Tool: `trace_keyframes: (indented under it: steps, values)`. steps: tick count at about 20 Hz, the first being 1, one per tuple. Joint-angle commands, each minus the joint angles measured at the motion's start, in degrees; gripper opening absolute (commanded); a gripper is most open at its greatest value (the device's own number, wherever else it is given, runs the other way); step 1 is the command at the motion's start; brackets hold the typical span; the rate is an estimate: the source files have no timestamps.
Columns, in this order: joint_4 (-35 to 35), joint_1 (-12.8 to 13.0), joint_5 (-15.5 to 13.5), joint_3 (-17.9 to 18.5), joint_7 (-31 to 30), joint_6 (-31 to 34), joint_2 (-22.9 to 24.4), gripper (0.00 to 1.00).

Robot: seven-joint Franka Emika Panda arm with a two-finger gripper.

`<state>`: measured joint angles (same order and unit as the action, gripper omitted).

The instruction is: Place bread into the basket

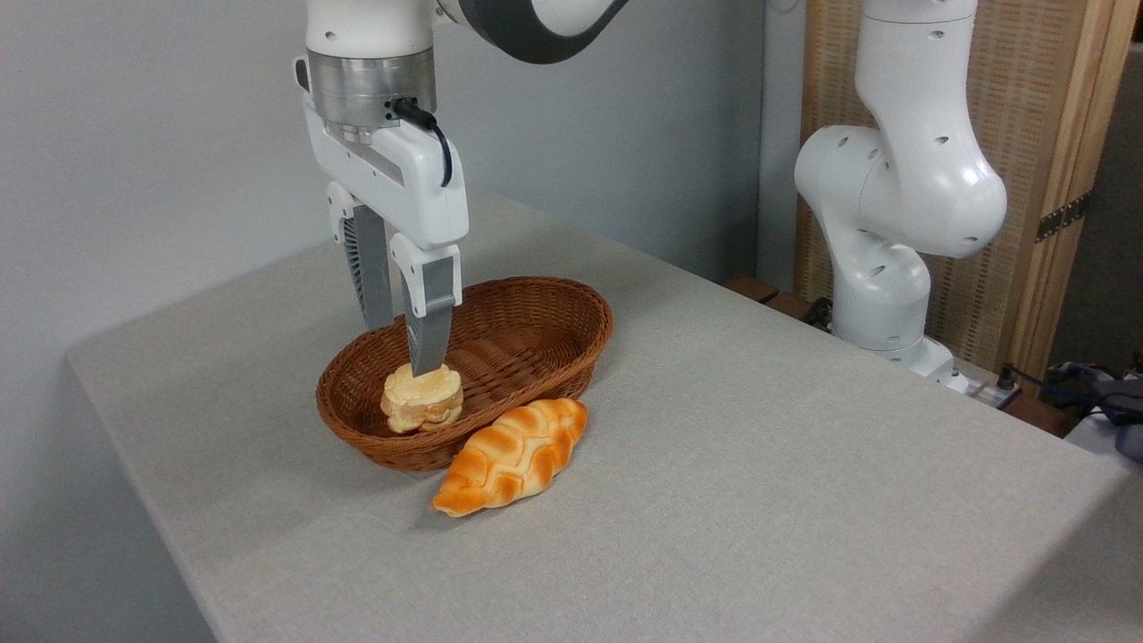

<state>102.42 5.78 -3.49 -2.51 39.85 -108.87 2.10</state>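
The gripper (406,357) points straight down into the basket (536,295), its fingers open above the pale bun (421,400) at the basket's 8 o'clock end. The braided loaf (512,455) lies on the table (759,464) at the basket's 5 o'clock, touching its outer wall.

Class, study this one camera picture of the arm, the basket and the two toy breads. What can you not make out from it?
1. Part of the pale bun's top edge: the near finger hides it.
2. The basket floor beneath the bun: the near rim and bun cover it.
3. The braided loaf hides the basket wall behind it.
4. The arm's upper links: cut off by the top edge.
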Motion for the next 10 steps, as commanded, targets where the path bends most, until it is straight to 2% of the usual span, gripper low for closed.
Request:
trace_keyframes:
  steps: [1, 5, 10]
  values:
    - [-0.3, 0.3, 1.1, 0.5, -0.5, 4.7, 0.7, 1.0]
    - [-0.3, 0.3, 1.2, 0.7, -0.6, 4.7, 0.8, 1.0]
    - [-0.2, 0.2, 1.2, 3.3, -0.4, 2.7, 0.5, 1.0]
